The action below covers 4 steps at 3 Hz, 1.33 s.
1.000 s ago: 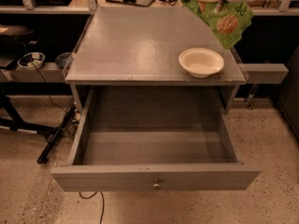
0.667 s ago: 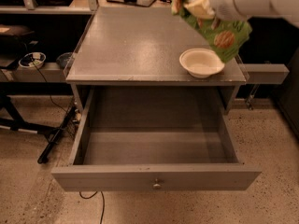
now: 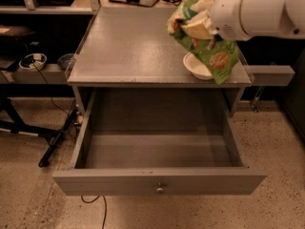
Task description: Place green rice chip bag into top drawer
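My gripper is at the upper right, above the cabinet top, shut on the green rice chip bag. The bag is crumpled in the fingers and hangs down over the white bowl, hiding much of it. The white arm reaches in from the right edge. The top drawer is pulled fully open below, with nothing in it. Its flat front panel carries a small round knob. The bag hangs above the cabinet's right rear part, behind the drawer opening.
The grey cabinet top carries the bowl at its right edge. A shelf at the left holds a small dish. A black stand leg and cables lie on the speckled floor to the left. A grey ledge sticks out at the right.
The arm has come in from the upper right and carried the bag leftward and down, from above the cabinet's back right corner to over the bowl.
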Tool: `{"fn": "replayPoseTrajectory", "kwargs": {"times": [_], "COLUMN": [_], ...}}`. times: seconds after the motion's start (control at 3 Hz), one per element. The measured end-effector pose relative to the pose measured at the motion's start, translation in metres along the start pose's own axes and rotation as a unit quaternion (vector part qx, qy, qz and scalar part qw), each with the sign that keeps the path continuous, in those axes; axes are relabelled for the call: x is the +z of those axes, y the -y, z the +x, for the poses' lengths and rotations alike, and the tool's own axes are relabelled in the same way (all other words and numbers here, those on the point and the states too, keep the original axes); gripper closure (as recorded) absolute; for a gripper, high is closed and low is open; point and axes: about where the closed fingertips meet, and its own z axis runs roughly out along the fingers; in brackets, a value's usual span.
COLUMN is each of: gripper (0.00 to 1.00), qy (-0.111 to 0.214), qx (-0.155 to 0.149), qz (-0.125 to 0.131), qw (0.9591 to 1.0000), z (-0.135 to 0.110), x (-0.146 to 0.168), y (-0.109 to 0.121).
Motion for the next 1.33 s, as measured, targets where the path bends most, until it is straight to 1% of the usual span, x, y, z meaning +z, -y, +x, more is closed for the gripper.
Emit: {"fn": "replayPoseTrajectory", "kwargs": {"times": [0.33, 0.67, 1.0, 1.33], "gripper": [1.00, 1.00, 1.00, 1.00], "qy": [0.057, 0.088, 0.101, 0.101], "qx": [0.012, 0.016, 0.022, 0.022], "qz": [-0.076, -0.118, -0.141, -0.141], "qw": [0.9954, 0.9890, 0.9846, 0.9846], "z": [-0.005, -0.005, -0.001, -0.001], "x": [0.009, 0.011, 0.008, 0.008], "y": [-0.023, -0.038, -0.049, -0.049]}}
